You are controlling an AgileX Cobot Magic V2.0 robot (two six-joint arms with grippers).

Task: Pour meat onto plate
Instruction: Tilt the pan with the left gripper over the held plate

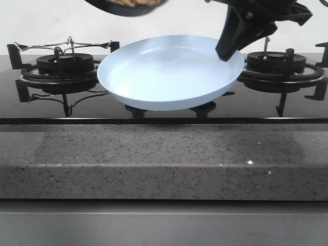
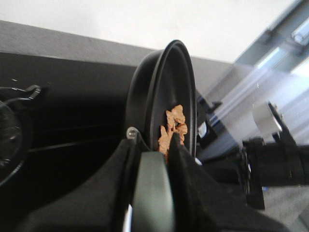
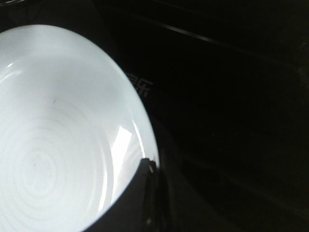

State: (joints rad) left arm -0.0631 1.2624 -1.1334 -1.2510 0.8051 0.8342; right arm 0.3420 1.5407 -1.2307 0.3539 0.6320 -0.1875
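The pale blue plate (image 1: 164, 72) hangs tilted over the stove's middle, empty. My right gripper (image 1: 228, 51) is shut on its right rim; in the right wrist view the dark fingers (image 3: 145, 193) pinch the edge of the plate (image 3: 58, 135). A black frying pan (image 1: 128, 6) hovers at the top of the front view, above the plate's far left side, with orange-brown meat (image 1: 136, 2) just showing in it. In the left wrist view my left gripper (image 2: 153, 150) is shut on the pan's grey handle (image 2: 153, 193). The pan (image 2: 161, 87) is turned steeply on edge and the meat (image 2: 173, 128) lies near the handle end.
A burner with a black grate (image 1: 61, 64) is at the left and another (image 1: 279, 64) at the right. A centre grate (image 1: 205, 108) lies under the plate. The grey speckled counter edge (image 1: 164, 154) runs along the front. My right arm (image 2: 275, 164) shows beyond the pan.
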